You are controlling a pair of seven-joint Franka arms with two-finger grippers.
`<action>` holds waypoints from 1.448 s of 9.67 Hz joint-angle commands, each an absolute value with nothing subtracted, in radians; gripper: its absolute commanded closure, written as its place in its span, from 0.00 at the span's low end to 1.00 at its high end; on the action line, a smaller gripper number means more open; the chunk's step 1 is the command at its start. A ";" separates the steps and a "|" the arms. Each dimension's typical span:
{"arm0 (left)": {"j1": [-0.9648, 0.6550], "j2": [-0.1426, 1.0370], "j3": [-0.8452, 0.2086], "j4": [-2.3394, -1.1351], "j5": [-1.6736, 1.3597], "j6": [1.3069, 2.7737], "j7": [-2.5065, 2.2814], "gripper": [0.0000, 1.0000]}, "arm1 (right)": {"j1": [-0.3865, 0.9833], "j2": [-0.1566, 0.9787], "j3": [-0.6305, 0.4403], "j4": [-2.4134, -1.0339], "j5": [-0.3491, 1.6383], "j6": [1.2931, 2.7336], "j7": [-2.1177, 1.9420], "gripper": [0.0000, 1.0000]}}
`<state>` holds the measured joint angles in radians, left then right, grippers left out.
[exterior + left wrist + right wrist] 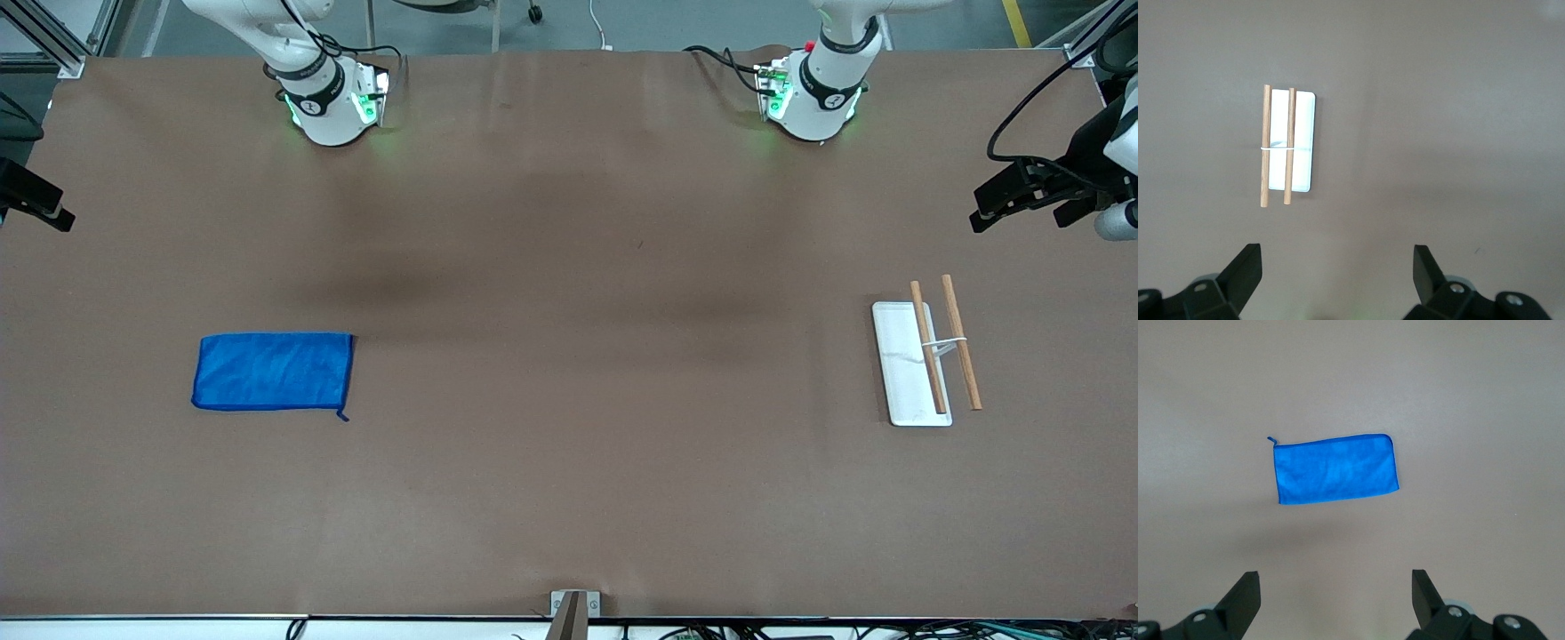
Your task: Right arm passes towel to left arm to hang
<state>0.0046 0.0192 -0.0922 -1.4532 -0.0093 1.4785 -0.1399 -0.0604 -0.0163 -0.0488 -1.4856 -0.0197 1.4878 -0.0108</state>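
Note:
The blue towel [273, 371] lies flat and folded on the brown table toward the right arm's end, its small loop at one corner. It also shows in the right wrist view [1335, 469]. My right gripper [1335, 580] is open and empty, high over the table, apart from the towel. My left gripper [1336, 257] is open and empty, high over the table near a towel rack [1288, 147]. In the front view the right arm's base [329, 102] and the left arm's base [813, 93] show; both grippers show at the edges of that view.
The rack [925, 360], a white base with two wooden rods, stands toward the left arm's end of the table. The black grippers jut in at both table ends [1022, 191] [31, 203]. A bracket [573, 606] sits at the near edge.

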 commanded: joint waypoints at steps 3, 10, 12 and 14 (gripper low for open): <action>0.005 0.029 -0.097 -1.477 0.017 1.471 -0.141 0.00 | -0.069 -0.017 -0.048 -1.479 -0.008 1.479 -0.020 0.00; 0.017 0.049 -0.095 -1.470 0.006 1.483 -0.143 0.00 | -0.063 0.047 -0.048 -1.694 -0.026 1.611 -0.087 0.00; 0.015 0.052 -0.095 -1.470 0.003 1.483 -0.146 0.00 | -0.061 0.121 -0.048 -1.810 -0.026 1.800 -0.106 0.00; 0.012 0.066 -0.095 -1.467 0.009 1.485 -0.147 0.00 | -0.077 0.214 -0.048 -1.931 -0.026 2.050 -0.185 0.00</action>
<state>0.0123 0.0416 -0.0900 -1.4541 -0.0093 1.4809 -0.1399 -0.0624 0.1813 -0.0508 -1.8541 -0.0219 1.9322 -0.1341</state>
